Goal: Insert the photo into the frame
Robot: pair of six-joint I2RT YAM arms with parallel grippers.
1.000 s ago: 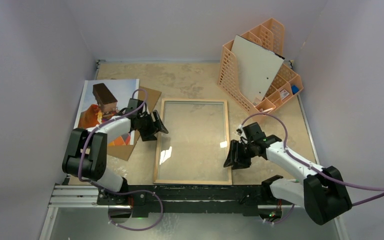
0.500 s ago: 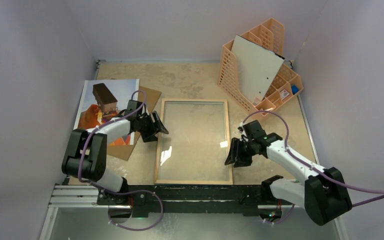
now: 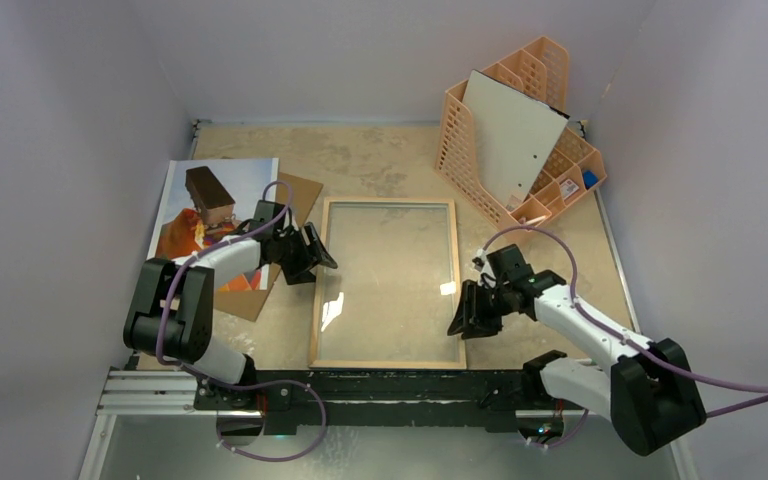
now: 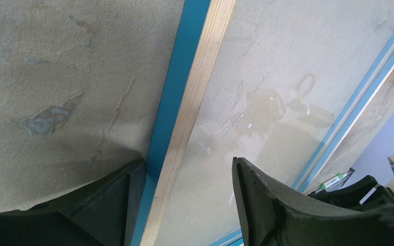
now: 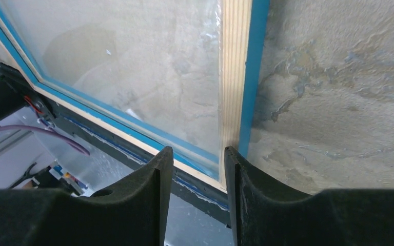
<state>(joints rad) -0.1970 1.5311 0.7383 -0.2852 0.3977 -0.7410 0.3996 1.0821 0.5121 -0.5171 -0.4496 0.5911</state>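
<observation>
The frame (image 3: pixel 385 280) is bracketed by its long rails between the left tool (image 3: pixel 322 250) and right tool (image 3: pixel 457 311), both parted and holding nothing, while the photo (image 3: pixel 185 225) is found behind the nearer left tool.

Left hand (image 3: pixel 320 252) low, spread wide, pointing right; right hand (image 3: pixel 463 318) low, parted narrower, pointing near-left.

Orange lattice organiser (image 3: pixel 457 150) far right w/ grey-white board (image 3: pixel 512 140) leaning in it; brown hardboard (image 3: pixel 305 194) on left.
</observation>
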